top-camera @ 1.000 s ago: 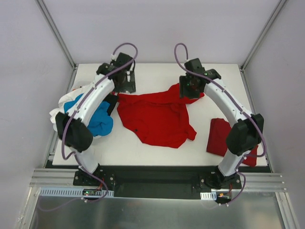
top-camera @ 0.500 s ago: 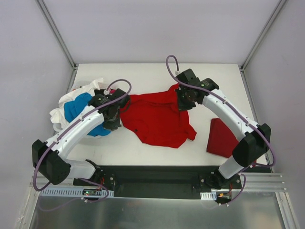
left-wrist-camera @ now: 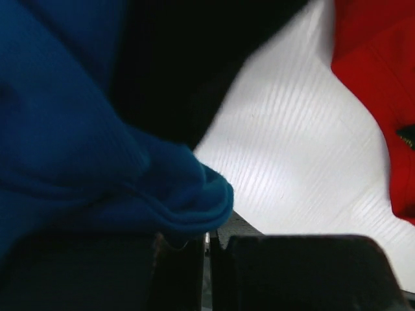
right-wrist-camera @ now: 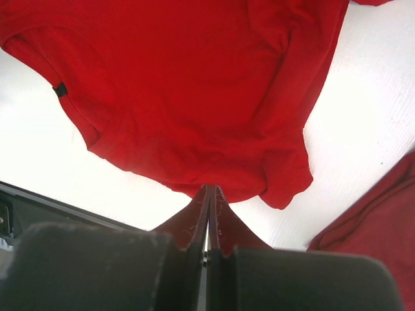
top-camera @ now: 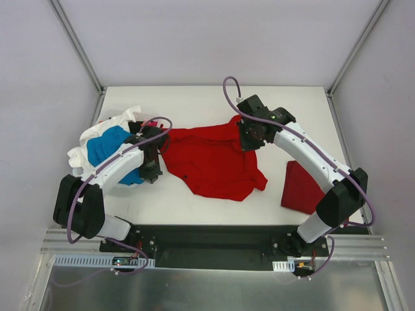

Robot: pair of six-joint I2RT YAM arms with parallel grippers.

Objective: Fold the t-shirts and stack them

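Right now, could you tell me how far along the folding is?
Done: one folded red shirt at the right. In hand: the red t-shirt lies crumpled mid-table, the right end effector shut and empty above it, the left end effector shut by the blue shirt. Left: folding it, then the blue, white and black pile.

- My left wrist view is blurred: the blue t-shirt [left-wrist-camera: 71,149] runs off its left edge, and black cloth [left-wrist-camera: 188,58] runs off the top.
- From above, my right arm [top-camera: 305,152] covers part of the folded red t-shirt [top-camera: 297,188].
- My right wrist view crops the spread red t-shirt [right-wrist-camera: 188,91] at the top.
- I cannot tell whether my left gripper [left-wrist-camera: 207,236] pinches cloth.
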